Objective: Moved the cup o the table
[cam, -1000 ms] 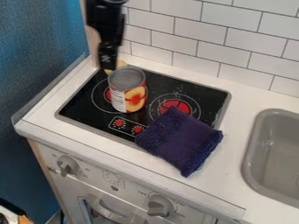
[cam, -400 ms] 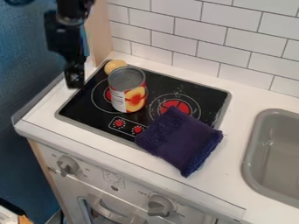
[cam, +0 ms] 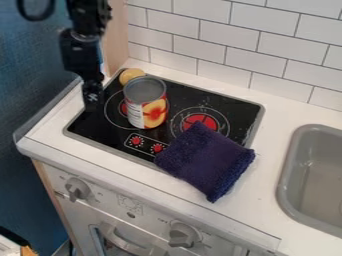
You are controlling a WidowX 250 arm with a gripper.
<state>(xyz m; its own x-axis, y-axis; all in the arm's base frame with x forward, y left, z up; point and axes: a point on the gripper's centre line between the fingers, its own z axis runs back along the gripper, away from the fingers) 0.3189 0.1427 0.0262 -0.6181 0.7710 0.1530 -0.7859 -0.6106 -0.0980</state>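
At the left edge of the black stove top hangs my gripper (cam: 92, 100), to the left of the can and apart from it. The cup of the task looks like an open-topped metal can (cam: 145, 103) with a peach-pictured label. It stands upright on the left part of the stove top (cam: 100, 131), partly over the left burner.
A dark blue folded cloth (cam: 206, 161) lies over the stove's front right corner and the white counter (cam: 270, 145). A round yellowish object (cam: 131, 75) sits behind the can. The grey sink (cam: 320, 175) is at right, and a tiled wall runs behind.
From behind the can, my gripper has moved left and then lower, with a slight shift back to the right. The can, the cloth and the yellowish object have stayed where they were.
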